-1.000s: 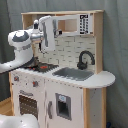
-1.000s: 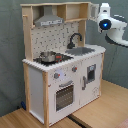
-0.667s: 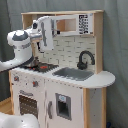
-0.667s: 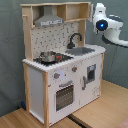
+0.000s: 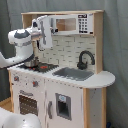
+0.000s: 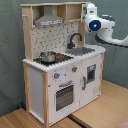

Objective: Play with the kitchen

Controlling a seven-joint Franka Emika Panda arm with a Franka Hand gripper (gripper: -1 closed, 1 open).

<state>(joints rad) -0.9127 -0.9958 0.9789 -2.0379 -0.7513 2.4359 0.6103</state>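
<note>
The kitchen point(image 5: 70, 95) is a white and light-wood toy unit, seen in both exterior views. It has a grey hood point(image 6: 48, 20), a black faucet point(image 5: 85, 59) over a sink point(image 5: 75, 73), and a small metal pot point(image 6: 47, 56) on the stove point(image 5: 44, 66). An oven door point(image 6: 65, 95) with knobs above it faces front. My gripper point(image 5: 46, 35) hangs high in front of the upper shelf. In the second exterior view the gripper point(image 6: 89, 12) sits by the kitchen's top right corner. It holds nothing that I can see.
A microwave panel point(image 5: 75, 24) fills the upper shelf beside my gripper. The kitchen stands on a wooden floor point(image 6: 105, 110) with a grey curtain point(image 6: 10, 60) behind. My white arm point(image 5: 20, 42) reaches in from the first exterior view's left.
My arm has moved in toward the kitchen's upper shelf, leftward in the second exterior view. Nothing on the kitchen has shifted.
</note>
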